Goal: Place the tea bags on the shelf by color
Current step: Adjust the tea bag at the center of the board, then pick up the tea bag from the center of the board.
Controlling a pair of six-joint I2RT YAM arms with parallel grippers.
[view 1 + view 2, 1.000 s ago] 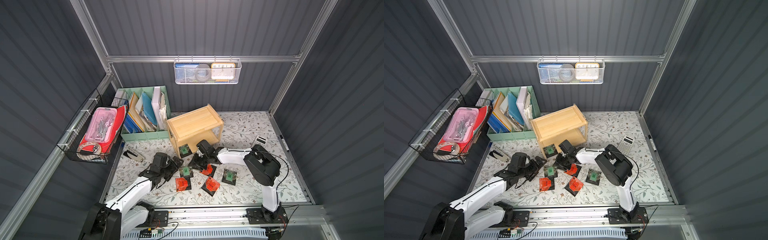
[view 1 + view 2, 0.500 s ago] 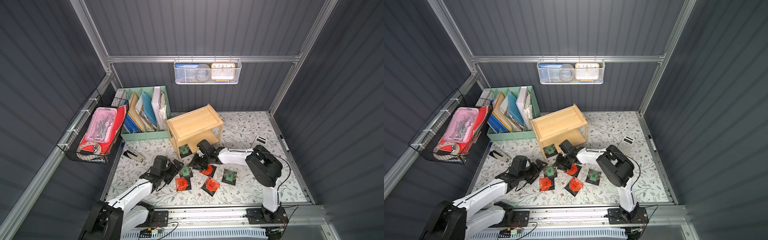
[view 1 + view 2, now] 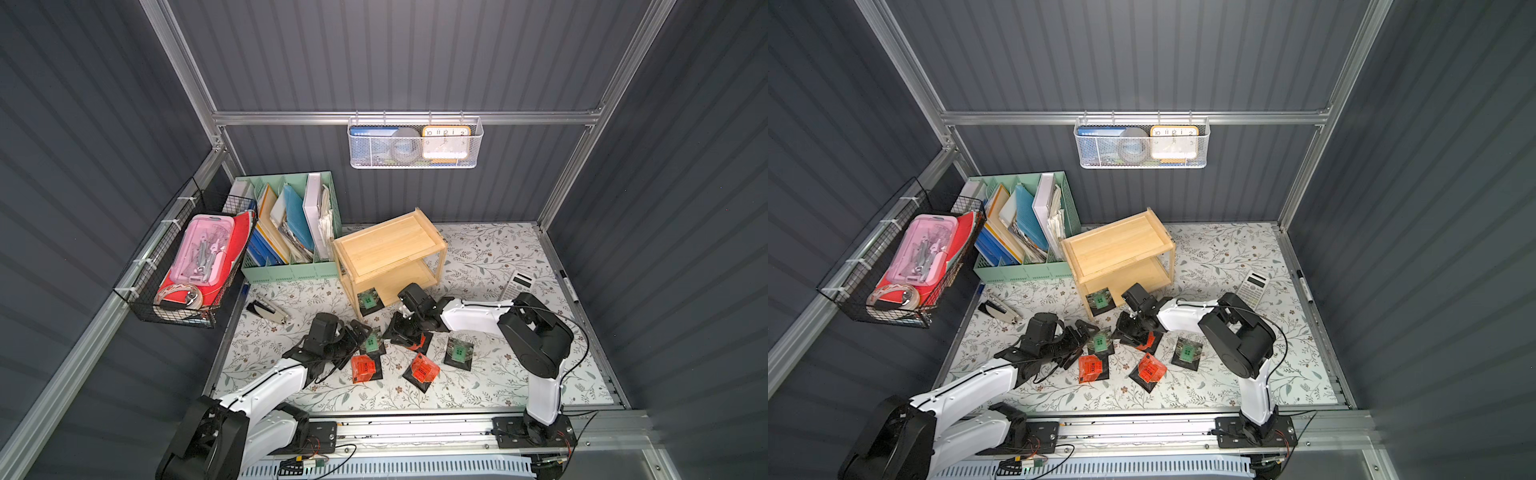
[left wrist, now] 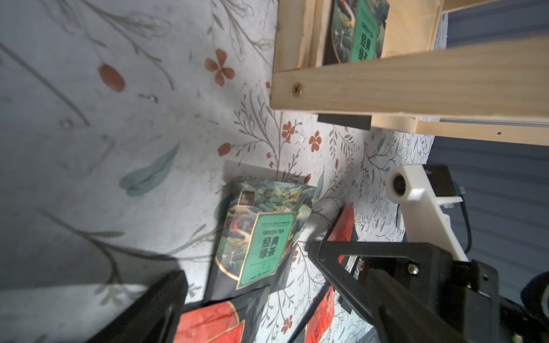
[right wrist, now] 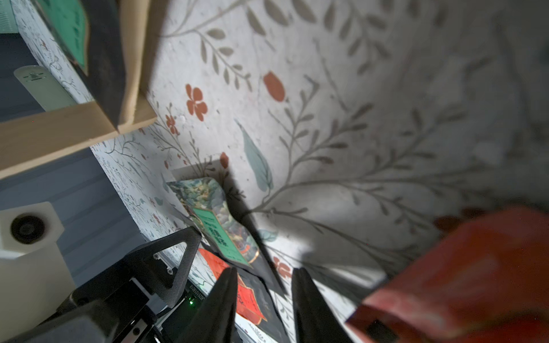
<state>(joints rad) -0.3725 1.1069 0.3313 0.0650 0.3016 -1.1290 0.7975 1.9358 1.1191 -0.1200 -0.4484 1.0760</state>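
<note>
The wooden shelf (image 3: 390, 249) stands at the back of the mat, with one green tea bag (image 3: 369, 300) on the front edge of its lower board. My left gripper (image 3: 356, 332) is open and low, its fingers either side of a green tea bag (image 4: 261, 237) lying on the mat. My right gripper (image 5: 266, 270) hangs open with nothing between its jaws, just above an orange-red tea bag (image 3: 419, 341). Two more orange-red tea bags (image 3: 363, 368) (image 3: 424, 368) and a green one (image 3: 458, 351) lie nearer the front.
A mint-green file organizer (image 3: 291, 232) stands left of the shelf. A stapler (image 3: 268, 309) lies at the left of the mat, a calculator (image 3: 519, 284) and a marker (image 3: 568, 286) at the right. A black wire basket (image 3: 187, 266) hangs on the left wall.
My left arm has sunk a little and crept toward the green tea bag. The right arm has shifted a little to the right.
</note>
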